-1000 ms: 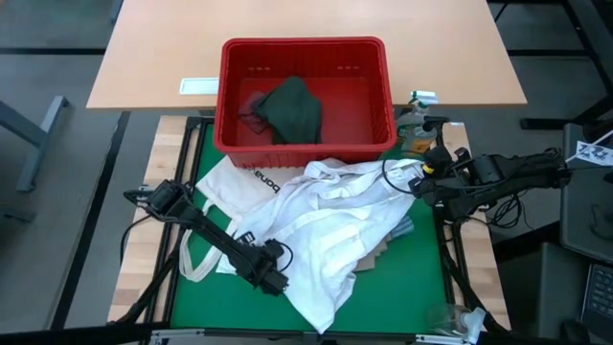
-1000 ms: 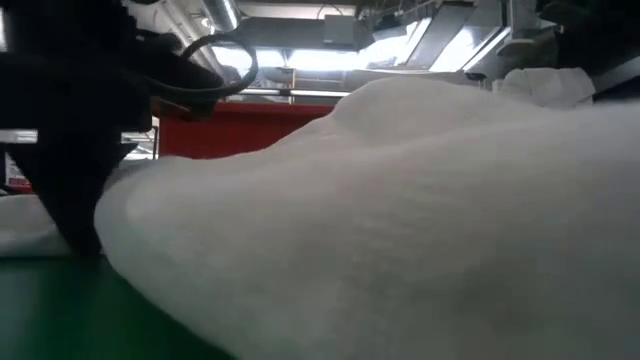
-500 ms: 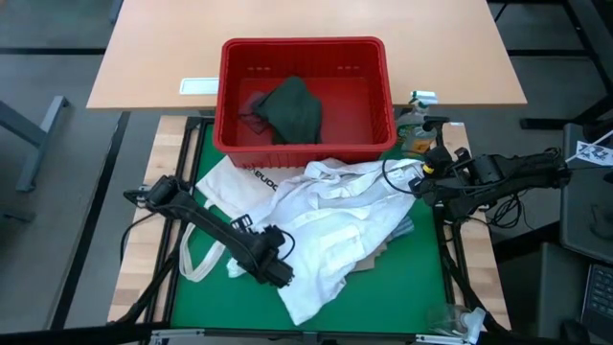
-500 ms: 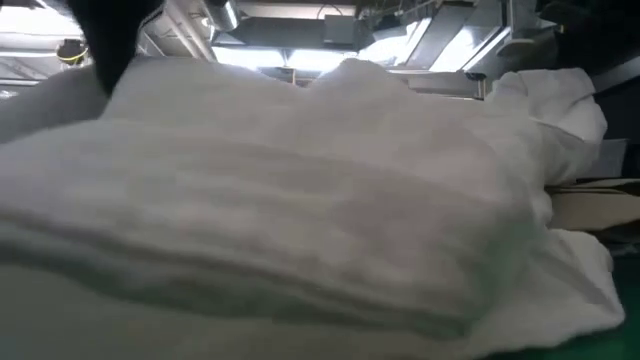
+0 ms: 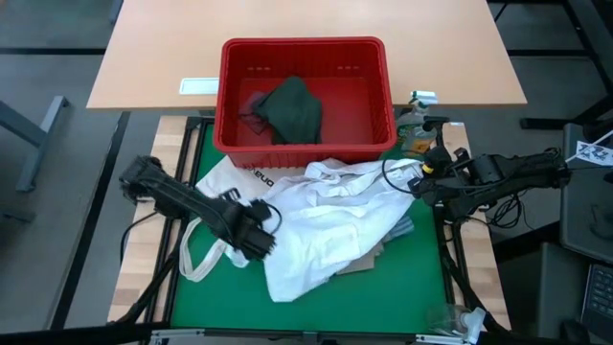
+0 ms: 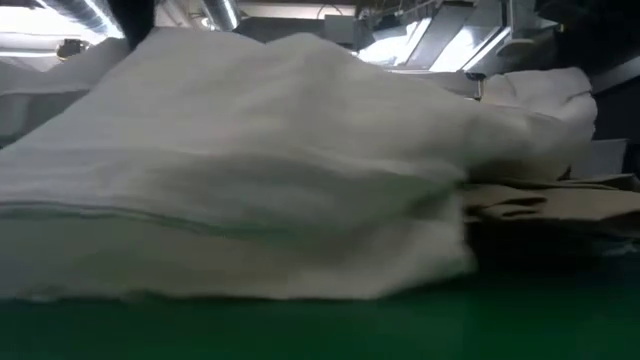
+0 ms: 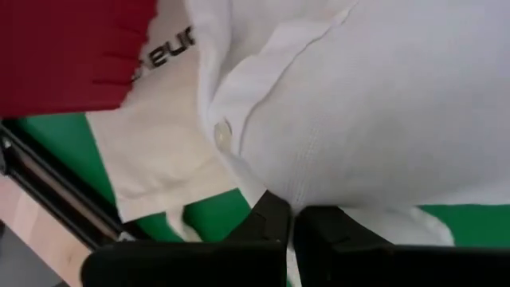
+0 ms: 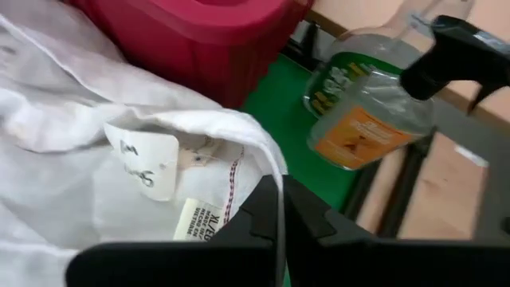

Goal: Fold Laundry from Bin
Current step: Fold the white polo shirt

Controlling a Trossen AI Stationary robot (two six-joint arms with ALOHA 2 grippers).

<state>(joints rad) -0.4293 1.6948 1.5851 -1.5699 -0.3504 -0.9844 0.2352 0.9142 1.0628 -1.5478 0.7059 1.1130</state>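
Bin (image 5: 303, 145) holds a dark green-grey top (image 5: 293, 108); both hands pinch the white shirt (image 5: 330, 222).

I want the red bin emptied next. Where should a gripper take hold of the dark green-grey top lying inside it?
Probably straight down from above onto the raised crumpled middle of the dark green-grey top. It lies bunched in a heap on the floor of the red rectangular plastic bin, and the bin's walls block any sideways approach.
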